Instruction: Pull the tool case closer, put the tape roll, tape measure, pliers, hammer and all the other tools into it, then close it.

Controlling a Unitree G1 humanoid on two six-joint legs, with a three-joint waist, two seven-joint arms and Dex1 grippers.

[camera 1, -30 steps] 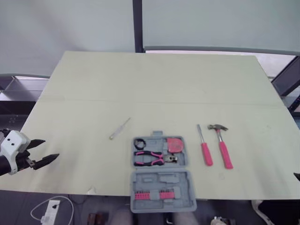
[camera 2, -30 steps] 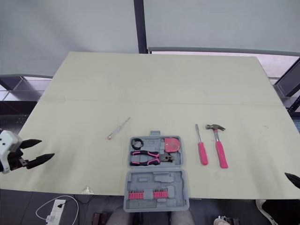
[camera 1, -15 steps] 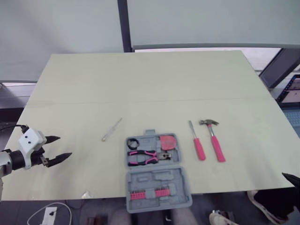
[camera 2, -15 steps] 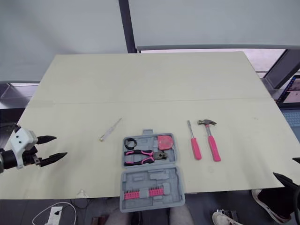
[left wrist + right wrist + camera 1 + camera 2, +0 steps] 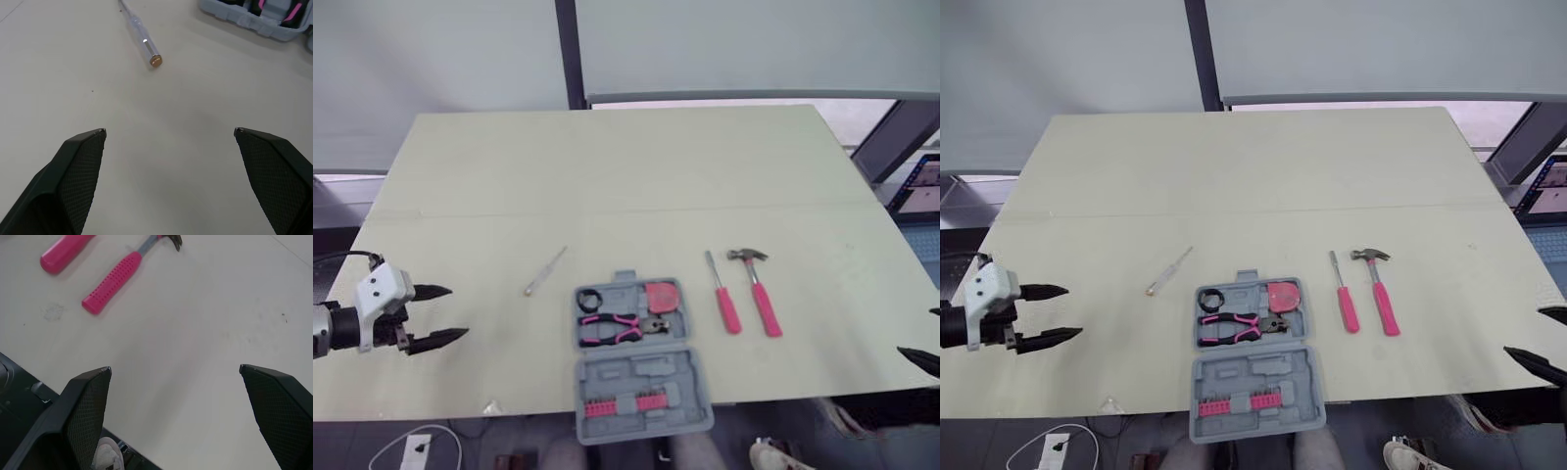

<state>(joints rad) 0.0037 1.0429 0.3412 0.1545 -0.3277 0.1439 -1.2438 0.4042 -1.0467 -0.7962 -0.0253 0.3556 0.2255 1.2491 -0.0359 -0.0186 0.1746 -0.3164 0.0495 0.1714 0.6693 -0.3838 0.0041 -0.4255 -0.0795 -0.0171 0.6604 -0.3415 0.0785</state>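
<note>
At left gripper: spread wide, empty; slim clear-handled screwdriver ahead of jaws, open grey plastic tool case beyond. At right gripper: wide, empty; pink-handled hammer ahead, apart.

Left pincer: two long black fingers tapering to sharp points, set in a white blocky housing with rounded corners. Behind the housing is a dark cylindrical wrist with a pale grey section further back, and a thin black cable arcs above it. Right pincer: matching black pointed fingers. The inner pads of both pincers carry a fine cross-hatched grip pattern.
</note>
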